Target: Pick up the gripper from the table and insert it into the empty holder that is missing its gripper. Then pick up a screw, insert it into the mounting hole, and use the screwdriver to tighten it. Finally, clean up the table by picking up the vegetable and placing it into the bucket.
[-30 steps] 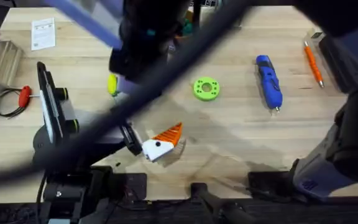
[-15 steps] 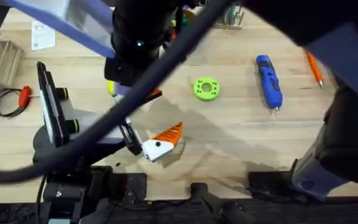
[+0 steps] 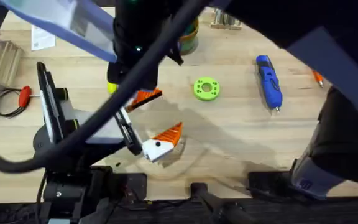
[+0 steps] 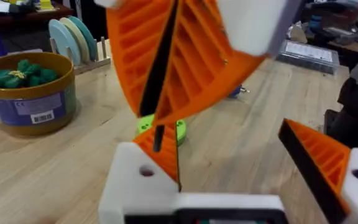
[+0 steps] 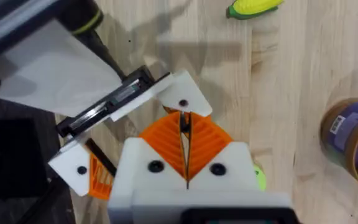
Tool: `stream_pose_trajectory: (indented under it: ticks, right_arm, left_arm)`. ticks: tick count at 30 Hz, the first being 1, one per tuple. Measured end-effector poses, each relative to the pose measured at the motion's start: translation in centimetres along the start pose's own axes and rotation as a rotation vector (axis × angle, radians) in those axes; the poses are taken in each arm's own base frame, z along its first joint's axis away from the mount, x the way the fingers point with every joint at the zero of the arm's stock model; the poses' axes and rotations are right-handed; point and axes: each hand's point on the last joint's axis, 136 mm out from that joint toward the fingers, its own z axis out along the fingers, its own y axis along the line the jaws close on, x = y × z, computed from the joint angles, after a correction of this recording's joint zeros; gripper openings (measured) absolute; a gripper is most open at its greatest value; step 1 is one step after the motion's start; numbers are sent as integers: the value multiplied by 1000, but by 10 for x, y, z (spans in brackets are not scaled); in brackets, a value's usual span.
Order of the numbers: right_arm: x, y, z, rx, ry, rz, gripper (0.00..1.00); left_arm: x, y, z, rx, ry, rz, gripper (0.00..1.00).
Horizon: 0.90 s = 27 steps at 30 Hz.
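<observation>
— Where the table (image 3: 229,143) is seen from above, what is found on it first?

— A big dark arm is seen reaching across it from the right side. The right gripper (image 5: 185,146) is held over the left half of the table, a little toward the far edge.

— How are its fingers set?

— They are pressed together. The gripper (image 4: 164,152), a small orange wedge with a black face, is pinched by its tip between them.

— And where is the wedge's other end?

— It is set against the holder (image 4: 135,180), the white block with a round hole. The holder is part of the left gripper (image 4: 229,149), which is held above the table, left of the middle.

— Is the left gripper spread wide?

— Yes. Its one orange finger (image 4: 319,158) is kept well apart from the holder.

— Where is the bucket (image 4: 30,93) found?

— It is placed at the far edge, near the middle. Green toys are seen inside it.

— And the screwdriver (image 3: 269,81)?

— The blue one is laid on the right half of the table, toward the far edge, well apart from both grippers. A green disc (image 3: 206,88) is seen between it and the right gripper.

— What about the vegetable (image 5: 253,7)?

— The yellow one is laid on the bare wood of the left half, near the right gripper but not touched by it.
</observation>
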Motion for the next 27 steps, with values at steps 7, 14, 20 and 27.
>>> stream_pose_trajectory:
  ticks: [7,14,20,27]
  right_arm:
    - [-2,0,0,2,-5,-2,5]
    - [-4,-1,0,6,-15,-4,6]
    - [-3,-2,6,1,-4,-2,5]
    - [-3,-1,7,-2,3,-1,5]
  left_arm:
    - [0,0,0,0,0,0,985]
    - [0,0,0,0,0,0,985]
    - [0,0,0,0,0,0,985]
    - [0,0,0,0,0,0,985]
